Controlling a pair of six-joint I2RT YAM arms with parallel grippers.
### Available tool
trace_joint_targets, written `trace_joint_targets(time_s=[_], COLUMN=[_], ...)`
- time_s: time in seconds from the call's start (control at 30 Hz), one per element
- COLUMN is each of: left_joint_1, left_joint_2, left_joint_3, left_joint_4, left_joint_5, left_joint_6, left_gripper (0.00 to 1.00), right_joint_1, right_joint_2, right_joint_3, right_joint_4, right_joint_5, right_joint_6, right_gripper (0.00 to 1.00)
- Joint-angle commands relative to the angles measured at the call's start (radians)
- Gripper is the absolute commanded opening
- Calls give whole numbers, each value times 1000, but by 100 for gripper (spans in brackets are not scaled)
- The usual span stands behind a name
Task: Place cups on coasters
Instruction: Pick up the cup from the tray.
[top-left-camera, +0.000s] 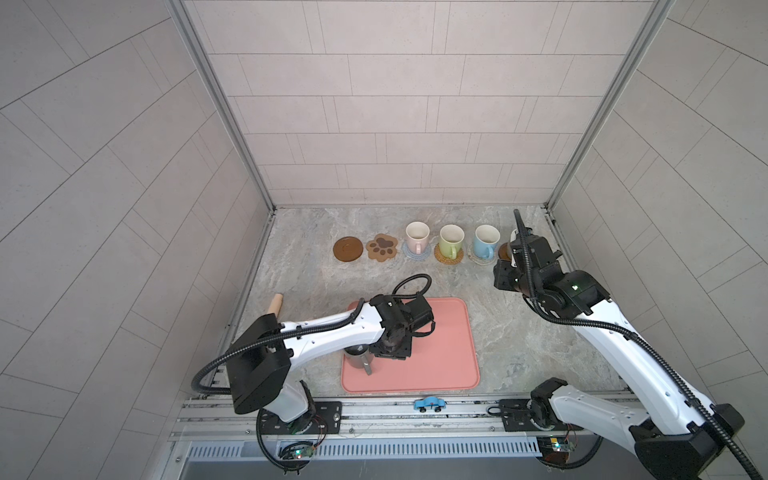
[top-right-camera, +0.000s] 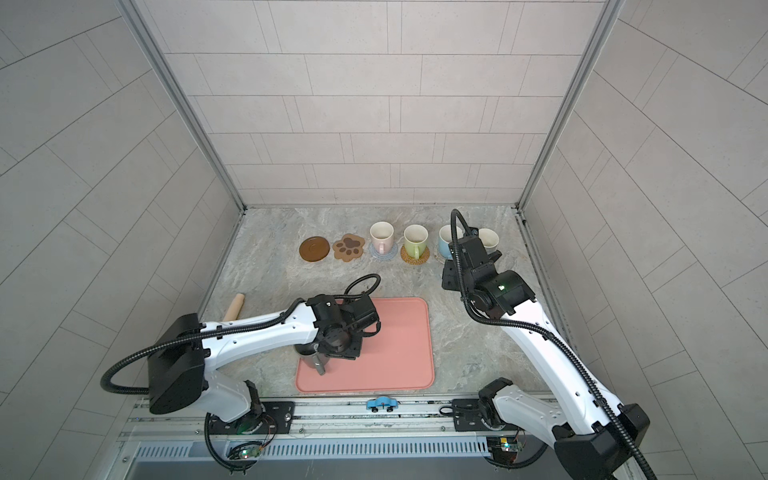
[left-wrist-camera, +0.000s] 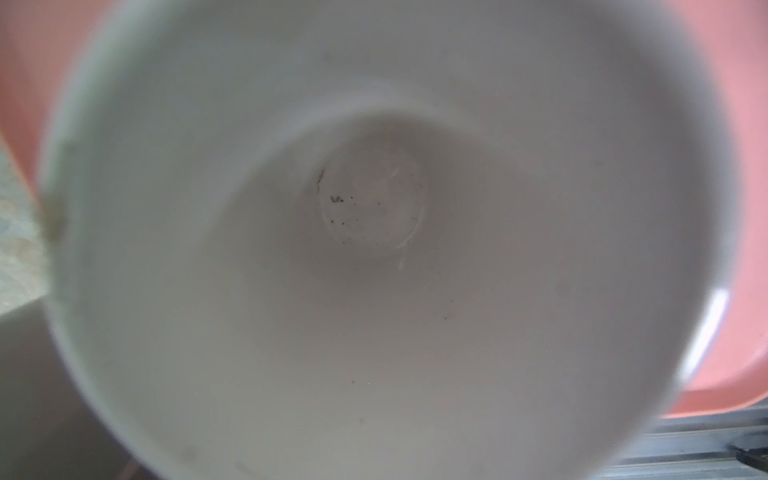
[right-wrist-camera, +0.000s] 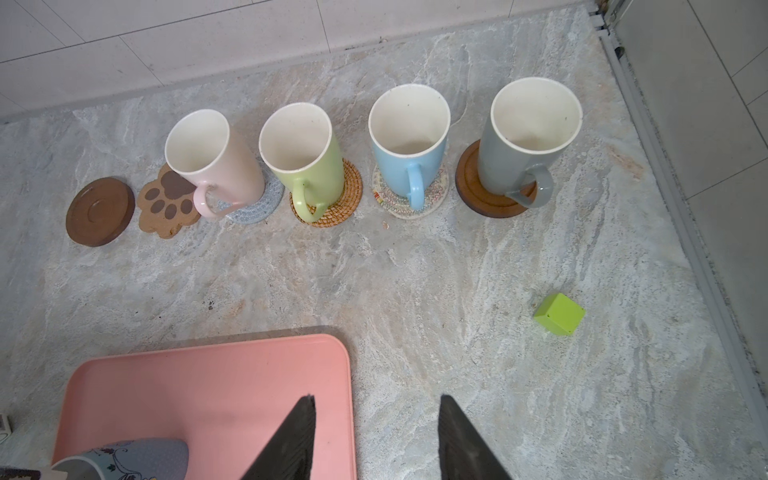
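Staring straight into the cream inside of dark grey mug (left-wrist-camera: 374, 249) through the left wrist cam, parked on pink tray (top-left-camera: 436, 353) lower centre in both top views with left gripper (top-left-camera: 380, 352) right on top, can't tell how wide or whether gripping. Got right gripper (right-wrist-camera: 376, 399) right of centre in both top views, fingers apart, nothing between. Also seeing pink mug (top-left-camera: 417, 236), green mug (top-left-camera: 451, 241), blue mug (top-left-camera: 486, 241) and grey-brown mug (right-wrist-camera: 528, 137) each on one of the coasters (right-wrist-camera: 332, 214) across mid-frame, plus wooden disc (top-left-camera: 348, 249) and paw-print coaster (top-left-camera: 381, 246) bare at the row's left end.

We look into a robotics lab cell: tiled panels (top-left-camera: 395, 104) in aluminium framing (top-left-camera: 220, 104) enclose the tabletop (top-left-camera: 519, 332) under the pink tray (top-left-camera: 449, 353), robot arms (top-left-camera: 611, 332) bolted to a rail (top-left-camera: 374, 411) beside it.
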Motion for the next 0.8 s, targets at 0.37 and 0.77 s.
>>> trace_joint_targets(time_s=[0.37,0.77], left_joint_1=[8,11], left_joint_2=[6,-28], left_joint_3=[-16,74], left_joint_4=[33,-22], left_joint_5=[-43,-115], left_joint_6=[72,120], left_gripper=[16,13], right_joint_1=[-3,-2], right_joint_2=[-43,-72], right_joint_3=[-2,-5], right_joint_4=[-51,-77], right_joint_5=[61,87], right_joint_6=[26,36], right_gripper=[50,50])
